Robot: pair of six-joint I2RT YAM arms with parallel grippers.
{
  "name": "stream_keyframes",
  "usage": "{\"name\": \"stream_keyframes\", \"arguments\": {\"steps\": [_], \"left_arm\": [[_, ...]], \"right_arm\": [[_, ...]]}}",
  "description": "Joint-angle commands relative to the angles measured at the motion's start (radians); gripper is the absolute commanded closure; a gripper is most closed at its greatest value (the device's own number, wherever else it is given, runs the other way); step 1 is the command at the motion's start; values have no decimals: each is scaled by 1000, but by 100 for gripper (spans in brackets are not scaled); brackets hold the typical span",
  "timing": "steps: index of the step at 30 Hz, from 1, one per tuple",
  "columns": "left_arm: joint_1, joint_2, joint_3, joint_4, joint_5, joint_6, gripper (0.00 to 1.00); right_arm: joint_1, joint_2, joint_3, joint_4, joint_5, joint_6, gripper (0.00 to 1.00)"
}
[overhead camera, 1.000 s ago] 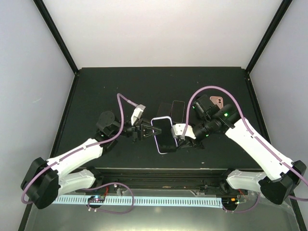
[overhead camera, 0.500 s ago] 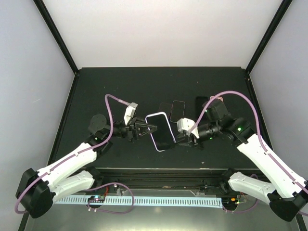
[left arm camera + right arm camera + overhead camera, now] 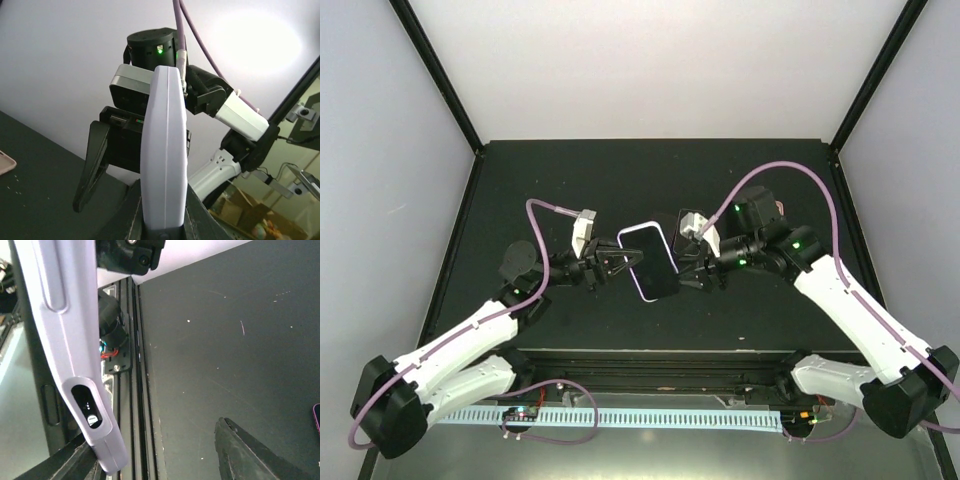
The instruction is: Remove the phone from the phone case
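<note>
A phone in a pale lavender case (image 3: 648,262) hangs above the table's middle, screen up in the top view. My left gripper (image 3: 623,262) is shut on its left end; in the left wrist view the case's edge (image 3: 164,150) stands up from between my pads. My right gripper (image 3: 692,270) stands open at the phone's other end. One of its fingers (image 3: 92,170) is spread well off the case. In the right wrist view the case's port end (image 3: 90,415) is close to the left finger, the right finger (image 3: 250,452) far off. A salmon-pink phone case (image 3: 5,162) lies on the table.
A dark phone with a purple rim (image 3: 690,222) lies flat on the black table (image 3: 540,190) behind the held one; its edge (image 3: 317,417) shows beside my right finger. The table's front rail (image 3: 135,365) runs below the held phone.
The right gripper has opened and let go of the phone's end. Both arms carried the phone a little farther back and turned it; the left gripper kept its hold.
</note>
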Motion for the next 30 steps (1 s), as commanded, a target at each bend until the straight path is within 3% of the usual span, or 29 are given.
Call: {"name": "stream_keyframes", "arguments": {"steps": [1,7,19,23,27,30], "left_arm": [[-55,-23,-7,-3,130,-22,98],[-56,-15,-22,-93,81,39,99],[-69,27,-49,-102,70,60,98],[-69,19,-16,-235,0,111,99],[-58,18,22,-413,-167,180,98],[-28,41,29,-414,-195,180,98]], "right_arm": [[-40,43,90,309,-10,131,42],[-58,50,114,401,-158,239,34],[-58,113,146,492,-269,359,29],[-58,115,125,480,-261,357,40],[-93,111,86,476,-222,447,64],[-140,107,40,465,-268,490,79]]}}
